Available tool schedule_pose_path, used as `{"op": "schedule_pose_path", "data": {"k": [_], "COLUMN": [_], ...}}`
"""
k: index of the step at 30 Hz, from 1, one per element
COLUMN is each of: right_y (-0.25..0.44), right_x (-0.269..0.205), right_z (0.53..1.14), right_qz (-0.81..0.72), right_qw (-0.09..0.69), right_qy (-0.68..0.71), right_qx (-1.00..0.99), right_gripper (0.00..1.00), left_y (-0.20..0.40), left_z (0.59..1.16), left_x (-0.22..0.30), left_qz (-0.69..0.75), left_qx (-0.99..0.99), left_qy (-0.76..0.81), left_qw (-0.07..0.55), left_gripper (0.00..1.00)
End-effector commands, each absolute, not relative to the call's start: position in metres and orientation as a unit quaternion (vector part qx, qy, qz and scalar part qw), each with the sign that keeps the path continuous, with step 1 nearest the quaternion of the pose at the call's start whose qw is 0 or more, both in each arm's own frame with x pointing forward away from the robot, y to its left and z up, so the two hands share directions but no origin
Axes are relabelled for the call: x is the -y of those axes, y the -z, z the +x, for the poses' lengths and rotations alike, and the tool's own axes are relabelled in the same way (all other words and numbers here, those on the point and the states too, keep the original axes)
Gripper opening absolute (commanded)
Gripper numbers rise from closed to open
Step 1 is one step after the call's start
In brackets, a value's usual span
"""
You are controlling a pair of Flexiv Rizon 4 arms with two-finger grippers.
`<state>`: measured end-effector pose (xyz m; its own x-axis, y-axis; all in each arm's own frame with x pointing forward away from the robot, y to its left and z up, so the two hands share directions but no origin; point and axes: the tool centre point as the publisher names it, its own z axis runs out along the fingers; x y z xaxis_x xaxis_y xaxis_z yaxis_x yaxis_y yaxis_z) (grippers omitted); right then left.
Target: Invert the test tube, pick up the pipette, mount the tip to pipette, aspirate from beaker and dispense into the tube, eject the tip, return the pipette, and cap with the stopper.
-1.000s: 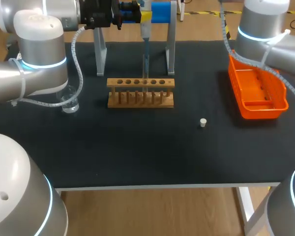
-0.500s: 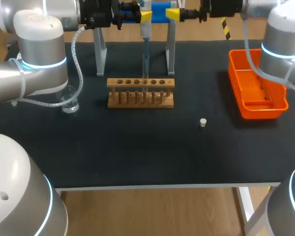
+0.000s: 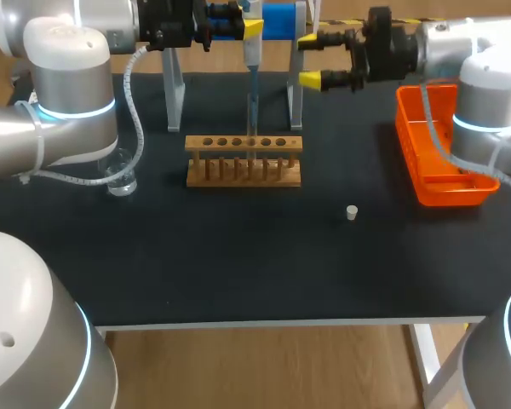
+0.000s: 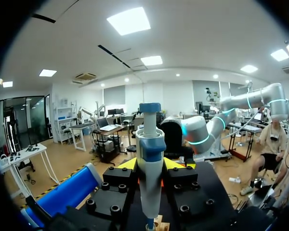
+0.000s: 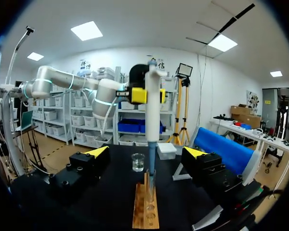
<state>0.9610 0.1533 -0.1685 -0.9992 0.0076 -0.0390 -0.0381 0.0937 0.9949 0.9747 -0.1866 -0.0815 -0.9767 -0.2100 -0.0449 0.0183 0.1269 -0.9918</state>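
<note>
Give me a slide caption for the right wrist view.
Open right gripper faces the pipette, held upright by the left gripper over the wooden rack, beaker beyond.

Our left arm [image 3: 68,94] comes in from the left, and its hand [image 3: 247,27] is clamped on the upright pipette [image 3: 250,56]. Our right arm [image 3: 481,94] bends in from the right. Its hand [image 3: 313,60] is held level, fingers spread wide apart, pointing toward the left hand.

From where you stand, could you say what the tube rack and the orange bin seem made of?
The tube rack looks like pale, matte wood, judging by its tan colour and dowel posts. The orange bin seems smooth moulded plastic, given its uniform bright colour and slight sheen.
</note>
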Motion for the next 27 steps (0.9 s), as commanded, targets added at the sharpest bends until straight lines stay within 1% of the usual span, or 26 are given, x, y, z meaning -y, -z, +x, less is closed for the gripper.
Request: {"op": "schedule_pose_path", "data": {"k": [1,10,27], "right_y": [0.193,0.23,0.27], "right_x": [-0.17,-0.192,-0.21], "right_z": [0.965,0.961,0.974], "right_qz": [-0.021,-0.022,-0.002], "right_qw": [0.013,0.002,-0.014], "right_qy": [-0.666,-0.639,-0.601], "right_qx": [-0.746,-0.769,-0.799], "right_gripper": [1.0,1.0,1.0], "left_y": [0.081,0.081,0.081], "left_z": [0.974,0.974,0.974], "left_x": [0.187,0.187,0.187], "left_qz": [-0.066,-0.066,-0.066], "left_qx": [-0.745,-0.745,-0.745], "left_qy": [0.657,0.657,0.657], "left_qw": [0.088,0.088,0.088], "left_gripper": [0.0,0.0,0.0]}}
